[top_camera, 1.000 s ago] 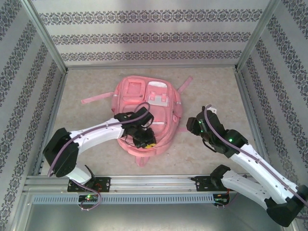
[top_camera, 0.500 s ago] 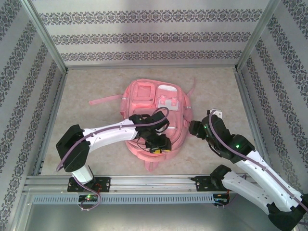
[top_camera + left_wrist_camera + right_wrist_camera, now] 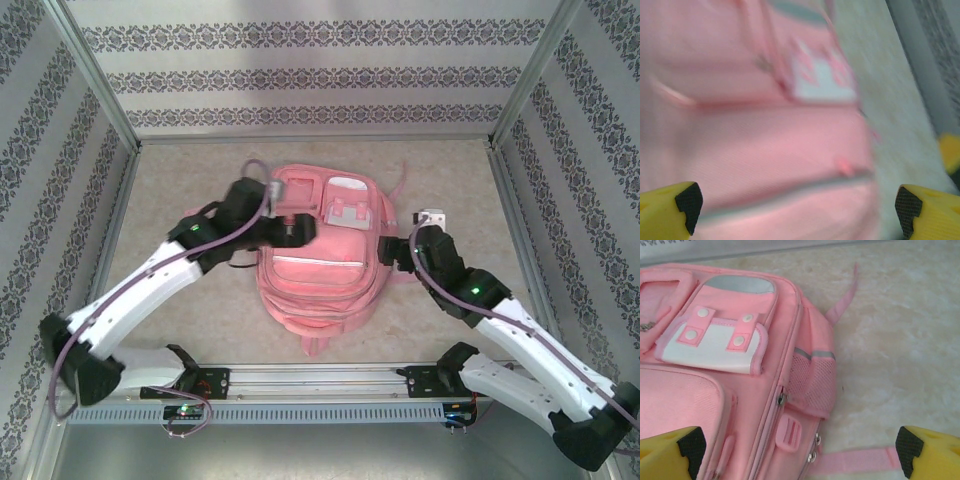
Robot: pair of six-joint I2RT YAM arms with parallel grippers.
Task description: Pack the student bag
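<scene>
Released: over the middle of the pale stone-patterned surface (image 3: 160, 180), both arms have just let go. The left gripper (image 3: 303, 230), which a second ago was clenched low over the front of the large pink fabric student bag (image 3: 320, 270), has swung up to the bag's left side. Its yellow-tipped jaws now stand wide apart, gripping nothing. In the blurred left wrist view the left gripper (image 3: 795, 205) hovers over the bag's front panel (image 3: 765, 125). The right gripper (image 3: 393, 257), half-closed a second ago, has also spread fully and sits just beside the bag's right flank. The right wrist view looks between the parted fingertips of the right gripper (image 3: 800, 445) onto the student bag (image 3: 715, 400), with its mesh side pocket (image 3: 812, 382) and a loose pink strap (image 3: 855, 462) on the bare surface (image 3: 900, 340).

The bag itself has slid only slightly, staying near the middle of the surface. It lies flat, front up, its top towards the near edge and its base towards the far edge. The white snap-buttoned patch (image 3: 715, 345) faces up, and the front zips look closed. Nothing to pack lies beside it. That suggests a repositioning just finished, with either the task near its end or a fresh grip still to be chosen.
</scene>
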